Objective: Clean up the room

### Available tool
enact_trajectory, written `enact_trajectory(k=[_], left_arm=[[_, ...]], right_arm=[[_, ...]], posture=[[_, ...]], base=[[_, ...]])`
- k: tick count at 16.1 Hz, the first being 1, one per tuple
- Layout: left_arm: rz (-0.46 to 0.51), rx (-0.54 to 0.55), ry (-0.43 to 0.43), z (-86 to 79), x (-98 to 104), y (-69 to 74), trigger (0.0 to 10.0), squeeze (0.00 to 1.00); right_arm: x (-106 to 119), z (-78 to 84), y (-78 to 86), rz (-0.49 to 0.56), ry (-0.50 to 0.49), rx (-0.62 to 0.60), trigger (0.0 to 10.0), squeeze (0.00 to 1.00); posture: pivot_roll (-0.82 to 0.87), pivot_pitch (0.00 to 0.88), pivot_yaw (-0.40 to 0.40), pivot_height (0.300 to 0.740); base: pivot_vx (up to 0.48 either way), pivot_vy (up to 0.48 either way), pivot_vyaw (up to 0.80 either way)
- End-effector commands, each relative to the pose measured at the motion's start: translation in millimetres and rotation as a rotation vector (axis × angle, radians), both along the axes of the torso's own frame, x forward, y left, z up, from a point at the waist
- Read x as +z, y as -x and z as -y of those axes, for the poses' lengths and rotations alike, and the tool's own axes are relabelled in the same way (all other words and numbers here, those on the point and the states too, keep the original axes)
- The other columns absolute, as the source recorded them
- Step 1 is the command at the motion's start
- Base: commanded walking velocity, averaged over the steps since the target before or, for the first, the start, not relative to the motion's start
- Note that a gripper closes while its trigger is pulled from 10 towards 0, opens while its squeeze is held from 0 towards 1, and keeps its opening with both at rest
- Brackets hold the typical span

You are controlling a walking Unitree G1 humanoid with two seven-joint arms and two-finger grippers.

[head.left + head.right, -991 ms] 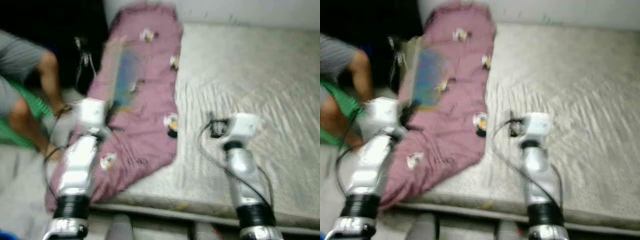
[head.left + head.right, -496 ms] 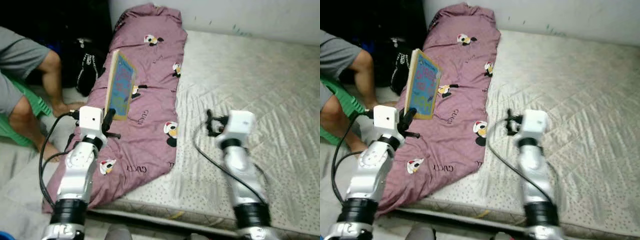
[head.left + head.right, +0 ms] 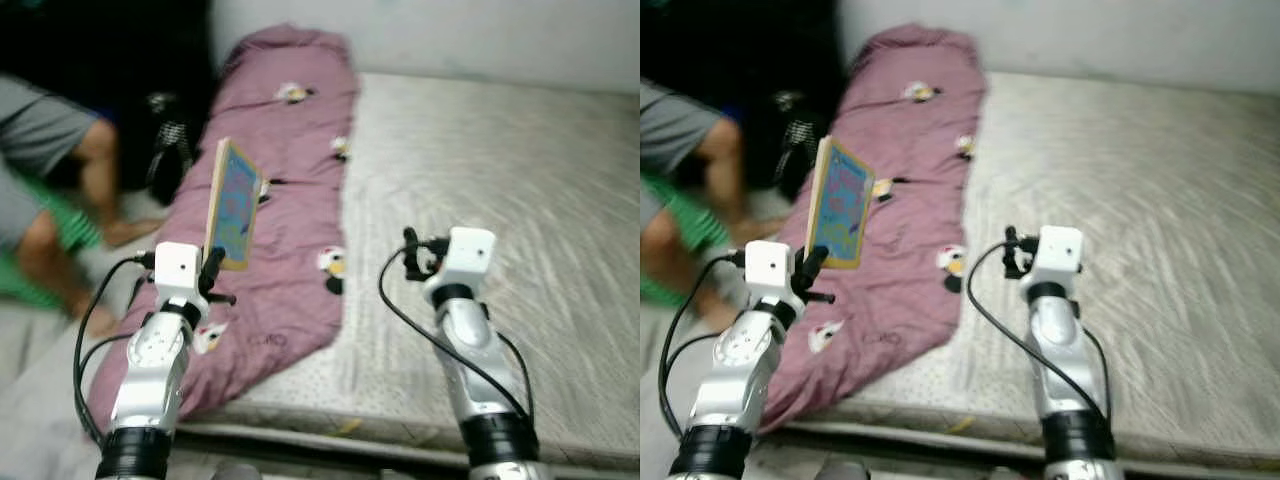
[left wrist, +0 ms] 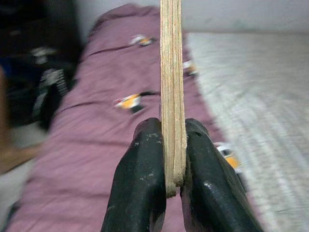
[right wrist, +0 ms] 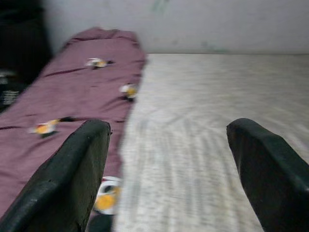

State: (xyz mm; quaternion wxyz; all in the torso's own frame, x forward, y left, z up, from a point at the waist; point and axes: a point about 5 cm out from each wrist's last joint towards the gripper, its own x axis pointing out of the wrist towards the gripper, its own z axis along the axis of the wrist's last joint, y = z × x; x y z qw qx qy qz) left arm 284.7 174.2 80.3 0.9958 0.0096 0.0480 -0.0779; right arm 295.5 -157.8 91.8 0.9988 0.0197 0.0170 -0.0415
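Left eye view: my left gripper is raised over the near left edge of the bed, clamped on the lower edge of a wooden puzzle board that stands nearly upright, its blue front facing the mattress side. Under and beyond the board lies a mauve blanket with small cartoon prints, running along the left side of the grey quilted mattress. My right gripper is held above the mattress, just beside the blanket's edge. A seated person's leg is at the far left, on the floor beside the bed, near a dark bag. Right eye view: the same layout, with the board above my left wrist housing and the blanket behind it; the frame is slightly blurred. Left wrist view: both black fingers press flat against the board's two faces, its layered wooden edge rising straight between them; the blanket lies beyond. Right wrist view: my right fingers are spread wide apart with nothing between them, over the seam where the blanket meets the mattress.
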Motion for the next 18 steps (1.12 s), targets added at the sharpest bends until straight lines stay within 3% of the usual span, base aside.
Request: enact_trajectory(k=[1,11,18], left_arm=[[0.060,-0.022,0.017,4.8,13.1,-3.0,10.0,0.00],[0.051,-0.034,0.047,9.1,12.3,-1.5,10.0,0.00],[0.046,-0.002,0.094,9.2,11.6,-1.9,10.0,0.00]], right_arm=[[6.2,-0.3,-0.7,0.021,0.003,0.010,10.0,0.00],[5.9,5.2,0.6,0.003,-0.003,-0.004,10.0,0.00],[5.3,5.9,1.3,-0.007,0.002,-0.002,10.0,0.00]], posture=[[-0.01,0.000,0.001,0.740],[-0.01,0.000,-0.009,0.740],[-0.01,0.000,-0.015,0.740]], base=[[0.000,-0.240,0.00],[0.000,-0.447,0.00],[0.000,-0.040,0.00]])
